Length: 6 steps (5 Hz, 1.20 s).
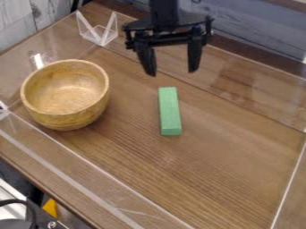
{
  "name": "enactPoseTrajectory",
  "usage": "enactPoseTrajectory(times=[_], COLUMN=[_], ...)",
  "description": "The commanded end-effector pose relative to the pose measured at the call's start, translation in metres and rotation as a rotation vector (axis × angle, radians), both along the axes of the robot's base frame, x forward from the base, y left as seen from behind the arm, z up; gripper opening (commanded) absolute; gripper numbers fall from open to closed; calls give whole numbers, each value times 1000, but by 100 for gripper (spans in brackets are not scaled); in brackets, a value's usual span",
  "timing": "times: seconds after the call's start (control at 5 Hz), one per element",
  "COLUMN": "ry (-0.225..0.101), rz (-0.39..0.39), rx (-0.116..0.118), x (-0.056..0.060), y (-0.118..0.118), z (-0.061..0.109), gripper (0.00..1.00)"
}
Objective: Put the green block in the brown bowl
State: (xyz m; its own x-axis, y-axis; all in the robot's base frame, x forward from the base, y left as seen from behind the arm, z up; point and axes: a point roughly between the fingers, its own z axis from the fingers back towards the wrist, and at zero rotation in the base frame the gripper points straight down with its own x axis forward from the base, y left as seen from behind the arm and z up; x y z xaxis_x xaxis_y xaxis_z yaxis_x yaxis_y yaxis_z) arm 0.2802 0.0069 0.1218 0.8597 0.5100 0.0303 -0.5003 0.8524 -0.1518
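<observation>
On wooden table (227, 143), slim matte green block (171, 112) flat, fingers (148, 61) spread above

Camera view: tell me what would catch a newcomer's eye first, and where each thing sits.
The green block stands out most, lying flat on the wooden table near the middle. To its left sits the empty brown bowl, apart from the block. Above the block's far end hangs the black gripper, fingers spread open and holding nothing.
</observation>
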Motion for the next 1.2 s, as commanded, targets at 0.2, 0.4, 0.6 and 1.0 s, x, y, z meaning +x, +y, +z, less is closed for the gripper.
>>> enactPoseTrajectory(times=[0.2,0.4,0.6,1.0], ry=[-28,-15,-5,8], rz=[21,31,43,70], rx=[42,55,66,77], x=[2,3,6,11], y=[7,9,10,10], z=[-6,-17,-28,-45], gripper=[100,100,100,100])
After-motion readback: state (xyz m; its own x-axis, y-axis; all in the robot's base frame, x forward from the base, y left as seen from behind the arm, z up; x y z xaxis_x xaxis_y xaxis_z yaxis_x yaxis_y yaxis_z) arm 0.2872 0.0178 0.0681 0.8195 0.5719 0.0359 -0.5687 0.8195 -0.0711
